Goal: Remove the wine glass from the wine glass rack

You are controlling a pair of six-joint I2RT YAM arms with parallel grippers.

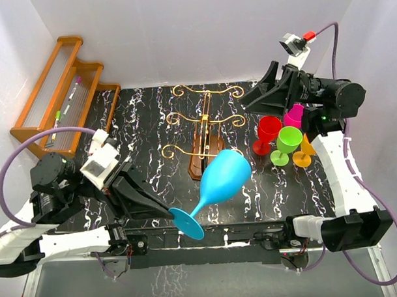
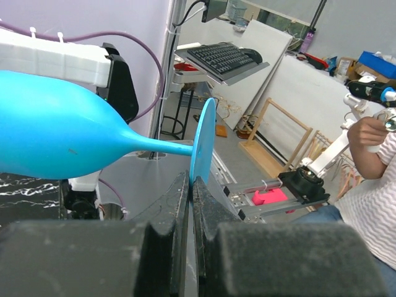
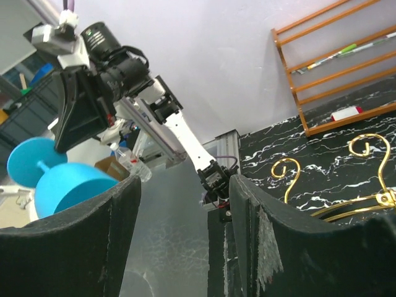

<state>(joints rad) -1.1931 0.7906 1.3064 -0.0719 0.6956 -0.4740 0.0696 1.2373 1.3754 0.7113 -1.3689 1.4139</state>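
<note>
At the near edge of the table (image 1: 145, 124), the wine glass (image 1: 222, 177) is held off the rack (image 1: 205, 145), clear of its gold wire arms. It is tilted, with the foot towards the arm bases and the bowl raised towards the rack. From above, the bowl's rim is seen just beside the near end of the dark wooden base; whether they touch cannot be told.

The glass is opaque sky blue, with a tulip bowl, a thin stem and a round foot. In the left wrist view the glass (image 2: 55, 127) lies sideways, and a small dark fleck is seen on the bowl.

The edge of the foot is pinched between the fingers of the left gripper (image 1: 167, 213), which are pressed almost together around it (image 2: 190, 185).

The right gripper (image 1: 258, 88) is held at the far right with its fingers partly open and nothing between them (image 3: 185, 182).

Just beside it stand four stemmed cups: red (image 1: 269, 130), pink (image 1: 293, 114), green (image 1: 288, 142) and orange (image 1: 304, 151), packed close together to the right of the rack.

A stepped wooden shelf (image 1: 59, 95) stands at the far left, well apart from the rack. Markers (image 1: 71, 94) lie on it; any print on them is too small to be read.
</note>
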